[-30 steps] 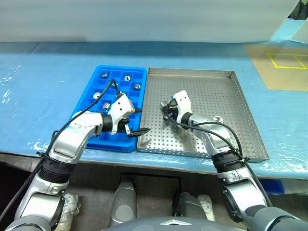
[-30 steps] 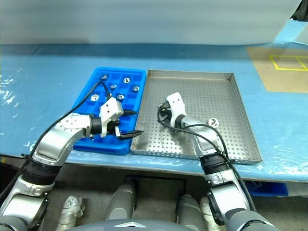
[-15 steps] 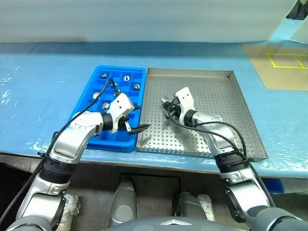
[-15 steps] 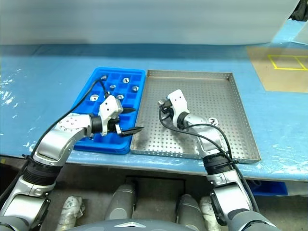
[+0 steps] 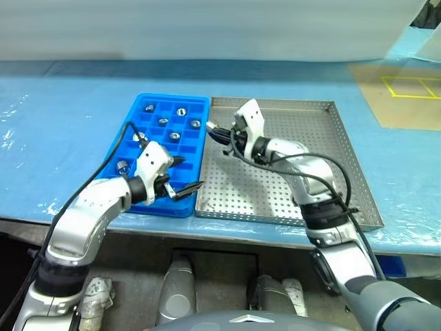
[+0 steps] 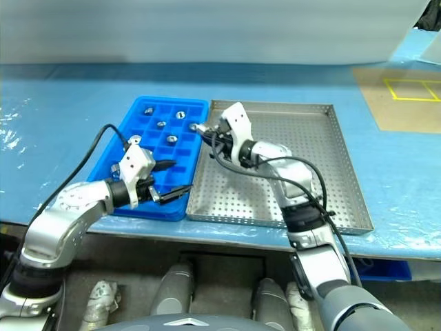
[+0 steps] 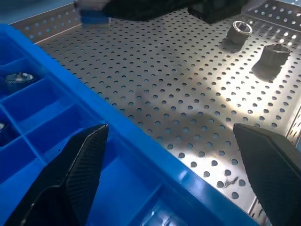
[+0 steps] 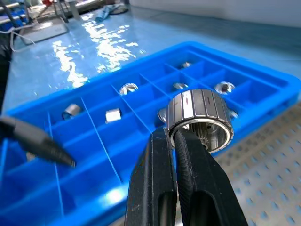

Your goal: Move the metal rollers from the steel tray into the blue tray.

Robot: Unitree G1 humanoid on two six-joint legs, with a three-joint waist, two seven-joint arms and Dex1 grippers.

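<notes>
Right hand (image 6: 198, 129) has come up off the steel tray (image 6: 310, 165) floor since a second ago and swung over toward the blue tray (image 6: 138, 138). It now hangs above the seam between the two trays, fingers pinched tight on one metal roller (image 8: 201, 117). In the right wrist view the roller sits at the fingertips (image 8: 162, 141), with the blue tray's compartments just beyond it.

Left hand (image 6: 171, 181) has pulled back toward the near edge of the blue tray. Its fingers are spread wide, nothing between them.

Several rollers already lie in the blue tray's far compartments (image 5: 180, 111), ahead of the left hand. Two more (image 7: 275, 54) rest on the perforated floor of the steel tray, well to the right of the right hand.

Both trays sit side by side, touching, on the blue-covered counter (image 5: 55, 124). The right arm's black cable (image 6: 303, 186) loops over the steel tray.
</notes>
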